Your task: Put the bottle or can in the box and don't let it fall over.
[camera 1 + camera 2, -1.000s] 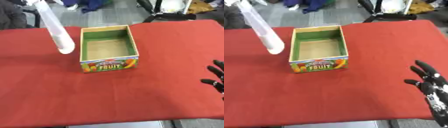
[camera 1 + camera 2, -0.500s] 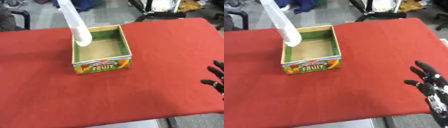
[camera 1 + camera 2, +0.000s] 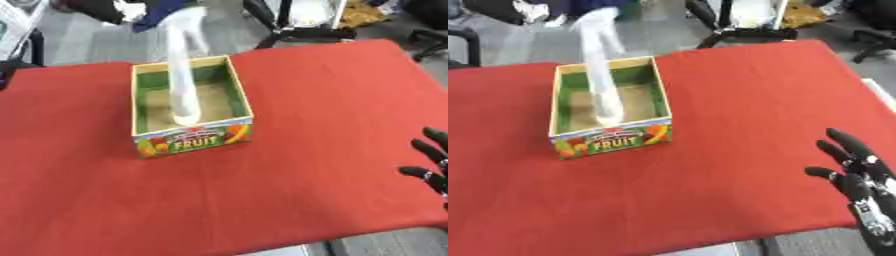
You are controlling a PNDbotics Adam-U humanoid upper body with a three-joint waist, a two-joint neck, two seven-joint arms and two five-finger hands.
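The pale bottle [image 3: 181, 85] hangs over the fruit box [image 3: 191, 141], its long axis running from twelve o'clock down to six, base low inside. The right hand [image 3: 859, 177] rests relaxed and empty at the bench's [image 3: 332, 95] four o'clock corner, well apart. I cannot tell what holds the bottle.

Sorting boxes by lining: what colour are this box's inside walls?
Green inside walls on the box, clearest in the left eye view.

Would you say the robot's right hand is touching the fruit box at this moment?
Apart. In the right eye view the right hand rests open near the lower right corner, with bare red tablecloth lying between it and the fruit box.
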